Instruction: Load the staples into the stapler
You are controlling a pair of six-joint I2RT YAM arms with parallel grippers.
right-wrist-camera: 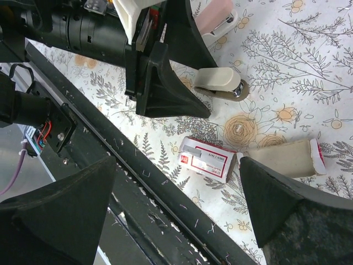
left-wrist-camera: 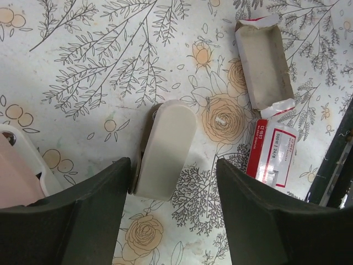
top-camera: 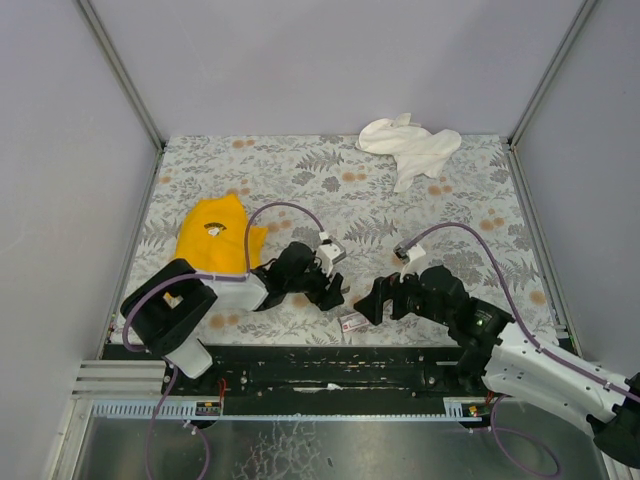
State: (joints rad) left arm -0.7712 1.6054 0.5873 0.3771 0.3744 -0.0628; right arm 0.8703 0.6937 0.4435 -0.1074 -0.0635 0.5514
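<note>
Beside the left claw (left-wrist-camera: 172,163), the stapler (left-wrist-camera: 13,182) is cut off.

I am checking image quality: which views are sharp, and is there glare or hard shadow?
Top external: soft light, no glare or hard shadows; the staple box is tiny. Left wrist: the beige block and tablecloth are sharp, left end effector fingers dark. Right wrist: box label sharp, right end effector fingers dark.

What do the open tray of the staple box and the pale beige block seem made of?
The tray looks like matte grey-brown cardboard: thin folded walls, creased end flaps. The beige block looks like smooth plastic, probably: rounded end, even faint sheen.
</note>
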